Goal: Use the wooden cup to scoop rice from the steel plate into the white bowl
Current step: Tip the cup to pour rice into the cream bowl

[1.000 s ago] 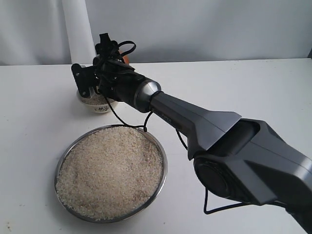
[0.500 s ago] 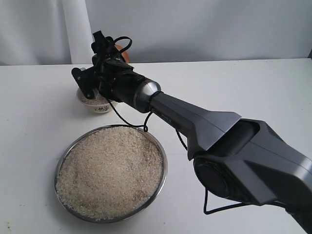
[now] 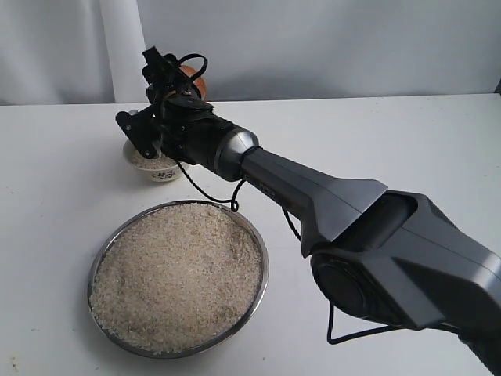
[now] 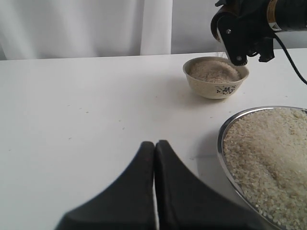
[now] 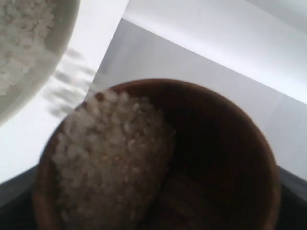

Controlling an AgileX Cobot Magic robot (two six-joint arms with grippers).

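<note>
- Large round shiny steel plate (image 3: pixel 261 270) of pale rice grains (image 3: pixel 176 274) sits nearest; left hand (image 4: pixel 154 144) is clenched and empty.
- Small cream-white ceramic bowl (image 3: pixel 159 174), at the plate's 11 o'clock, looks nearly full.
- Right hand (image 3: pixel 160 102) grasps the reddish-brown wooden cup (image 5: pixel 230 158), tilted above the bowl; overpouring could scatter grains onto the surface (image 3: pixel 391 141).

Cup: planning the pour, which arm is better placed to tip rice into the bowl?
Right. The right gripper holds the cup, with rice, by the bowl; the left gripper is shut, empty.
</note>
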